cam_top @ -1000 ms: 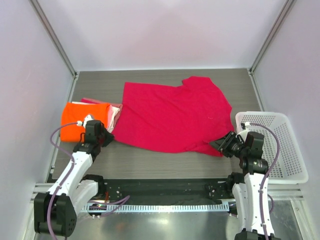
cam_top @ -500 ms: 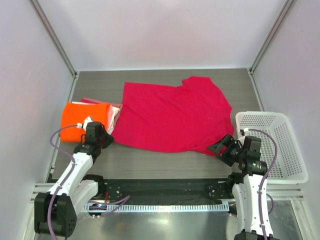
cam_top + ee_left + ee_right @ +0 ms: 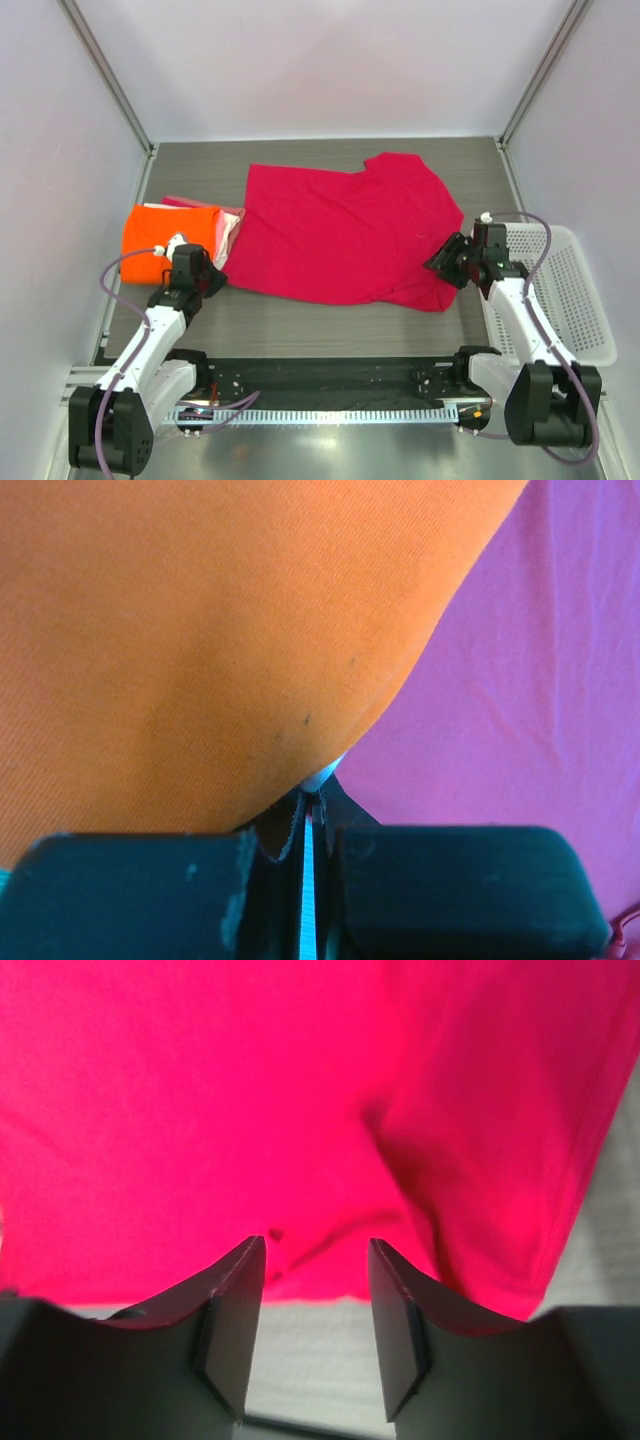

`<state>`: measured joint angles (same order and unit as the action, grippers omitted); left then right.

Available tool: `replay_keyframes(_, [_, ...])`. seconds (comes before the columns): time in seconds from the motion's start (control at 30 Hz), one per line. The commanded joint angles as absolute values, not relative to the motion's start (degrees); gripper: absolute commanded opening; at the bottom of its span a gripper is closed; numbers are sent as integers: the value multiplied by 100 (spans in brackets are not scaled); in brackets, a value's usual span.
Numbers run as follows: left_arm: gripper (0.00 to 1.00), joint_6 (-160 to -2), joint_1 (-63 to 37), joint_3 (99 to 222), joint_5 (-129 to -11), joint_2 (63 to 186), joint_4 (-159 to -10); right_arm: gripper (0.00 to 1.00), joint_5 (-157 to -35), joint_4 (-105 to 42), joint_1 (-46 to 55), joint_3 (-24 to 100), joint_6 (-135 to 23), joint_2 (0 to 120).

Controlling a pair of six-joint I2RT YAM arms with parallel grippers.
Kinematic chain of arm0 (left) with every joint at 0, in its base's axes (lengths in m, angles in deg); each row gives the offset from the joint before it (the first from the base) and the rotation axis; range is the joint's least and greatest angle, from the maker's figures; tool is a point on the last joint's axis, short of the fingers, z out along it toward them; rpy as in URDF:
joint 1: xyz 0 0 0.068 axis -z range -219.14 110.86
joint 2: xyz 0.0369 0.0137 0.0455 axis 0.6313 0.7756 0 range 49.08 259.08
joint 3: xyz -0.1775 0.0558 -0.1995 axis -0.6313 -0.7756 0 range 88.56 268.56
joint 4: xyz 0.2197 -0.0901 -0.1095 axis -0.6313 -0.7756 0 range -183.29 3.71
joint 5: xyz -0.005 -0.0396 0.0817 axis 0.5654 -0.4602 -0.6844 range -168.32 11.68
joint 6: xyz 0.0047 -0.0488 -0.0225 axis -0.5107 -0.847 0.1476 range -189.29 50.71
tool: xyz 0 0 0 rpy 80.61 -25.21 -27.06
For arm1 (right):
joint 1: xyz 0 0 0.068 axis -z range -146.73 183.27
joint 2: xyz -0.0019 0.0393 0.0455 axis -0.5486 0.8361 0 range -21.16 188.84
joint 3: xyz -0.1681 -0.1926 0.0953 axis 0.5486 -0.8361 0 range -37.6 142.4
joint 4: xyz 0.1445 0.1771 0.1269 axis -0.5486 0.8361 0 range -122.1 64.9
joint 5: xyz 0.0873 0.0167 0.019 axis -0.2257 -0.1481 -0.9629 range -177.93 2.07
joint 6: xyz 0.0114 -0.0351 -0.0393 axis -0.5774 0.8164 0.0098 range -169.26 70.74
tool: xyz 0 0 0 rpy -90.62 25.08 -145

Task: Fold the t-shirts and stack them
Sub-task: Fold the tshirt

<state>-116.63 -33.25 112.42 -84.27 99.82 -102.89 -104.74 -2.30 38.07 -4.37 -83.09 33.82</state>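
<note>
Left arm [image 3: 150, 335], right arm [image 3: 525, 315]: white link shells, black joint housings, black bases. Lavender cable [image 3: 112, 272] looped along each arm, white connector at the wrist end. Right-arm fingers [image 3: 232, 1310]: dark grey, wedge-shaped, tapering towards the tips. Left-arm fingers [image 3: 150, 890]: black blocks, pale flecks on the edges, possibly scuffs.

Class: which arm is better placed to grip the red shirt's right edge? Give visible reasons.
Right. The right gripper is open at the red shirt's right edge; the left gripper is shut by the orange shirt.
</note>
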Motion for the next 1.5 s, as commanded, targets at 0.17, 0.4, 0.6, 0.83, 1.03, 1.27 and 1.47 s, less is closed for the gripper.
replay_keyframes(0.17, [0, -11605, -3325, 11440, -8491, 9953, -10351, 46, -8934, -986, 3441, 98, -7986, 4509])
replay_keyframes(0.4, [0, -11631, -3325, 11440, -8517, 10041, -10290, 43, -9082, -1206, 3327, 55, -7774, 5064])
replay_keyframes(0.6, [0, -11640, -3325, 11458, -8544, 10103, -10299, 38, -9592, -1400, 3327, -60, -7783, 5056])
replay_keyframes(0.83, [0, -11719, -3325, 11484, -8623, 10138, -10334, 9, -10067, -1461, 3327, -33, -7739, 5231])
replay_keyframes(1.03, [0, -11737, -3325, 11625, -8667, 10270, -10457, 34, -9725, -1382, 3327, -60, -7651, 5109])
replay_keyframes(1.27, [0, -11755, -3325, 11625, -8693, 10270, -10457, 49, -9259, -1294, 3327, -156, -7625, 4942])
replay_keyframes(1.47, [0, -11764, -3325, 11625, -8711, 10287, -10448, 46, -9618, -1312, 3063, -218, -7695, 5091])
